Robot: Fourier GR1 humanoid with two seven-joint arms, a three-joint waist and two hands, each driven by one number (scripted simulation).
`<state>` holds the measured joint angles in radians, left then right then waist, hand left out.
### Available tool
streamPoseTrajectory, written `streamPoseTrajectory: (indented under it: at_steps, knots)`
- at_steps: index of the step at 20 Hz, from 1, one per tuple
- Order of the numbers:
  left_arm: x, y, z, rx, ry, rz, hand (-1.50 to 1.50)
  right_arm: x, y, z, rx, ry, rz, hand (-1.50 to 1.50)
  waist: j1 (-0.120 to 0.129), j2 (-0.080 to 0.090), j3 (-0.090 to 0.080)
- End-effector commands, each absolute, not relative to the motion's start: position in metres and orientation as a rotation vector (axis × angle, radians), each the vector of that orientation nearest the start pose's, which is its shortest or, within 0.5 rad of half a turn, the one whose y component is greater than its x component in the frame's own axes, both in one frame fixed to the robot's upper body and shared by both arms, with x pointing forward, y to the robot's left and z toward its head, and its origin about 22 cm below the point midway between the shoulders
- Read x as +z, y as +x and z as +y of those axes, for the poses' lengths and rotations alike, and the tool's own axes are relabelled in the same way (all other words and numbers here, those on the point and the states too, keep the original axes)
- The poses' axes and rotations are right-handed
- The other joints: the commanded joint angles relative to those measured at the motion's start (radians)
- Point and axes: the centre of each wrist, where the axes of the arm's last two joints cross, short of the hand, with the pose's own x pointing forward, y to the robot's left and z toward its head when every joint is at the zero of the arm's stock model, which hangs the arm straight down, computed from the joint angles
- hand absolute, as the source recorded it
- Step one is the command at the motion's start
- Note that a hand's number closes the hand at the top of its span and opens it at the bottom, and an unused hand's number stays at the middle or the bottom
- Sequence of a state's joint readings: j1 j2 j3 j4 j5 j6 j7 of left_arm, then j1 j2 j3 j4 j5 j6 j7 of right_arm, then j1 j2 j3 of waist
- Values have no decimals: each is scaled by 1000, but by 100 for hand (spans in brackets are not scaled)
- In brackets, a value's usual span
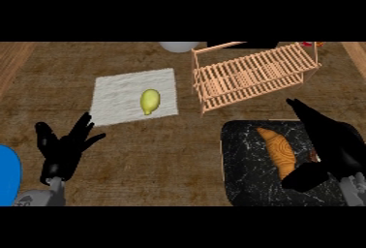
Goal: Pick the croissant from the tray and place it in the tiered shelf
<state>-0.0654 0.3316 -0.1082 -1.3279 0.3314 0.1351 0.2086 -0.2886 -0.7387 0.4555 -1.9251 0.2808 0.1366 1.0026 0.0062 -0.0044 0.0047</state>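
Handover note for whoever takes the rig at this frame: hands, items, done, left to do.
Left hand: open, resting lower left, holding nothing.
Right hand: open over the right side of the tray, beside the croissant, not curled round it.
The croissant lies on the tray; the tiered shelf stands beyond it.
Done: nothing grasped yet. Left: grasp, lift, place in shelf.

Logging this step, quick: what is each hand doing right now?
Left hand: open, fingers spread, holding nothing.
Right hand: open, fingers straight, over the tray beside the croissant.
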Motion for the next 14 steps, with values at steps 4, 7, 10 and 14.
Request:
streamPoseTrajectory:
  at_steps: [4,7,10,14]
  knots:
    - [-42,253,291,44,112,-1112,0,111,244,-206,942,-891,-908,-150,-6,6,-5]
    - [-43,243,282,55,103,-1123,0,117,246,-205,932,-902,-921,-150,-5,4,-5]
    - [-33,247,291,37,89,-1103,0,99,238,-205,938,-893,-908,-150,-6,4,-5]
    - [-30,241,284,39,78,-1109,0,97,263,-220,931,-934,-875,-150,-1,4,-5]
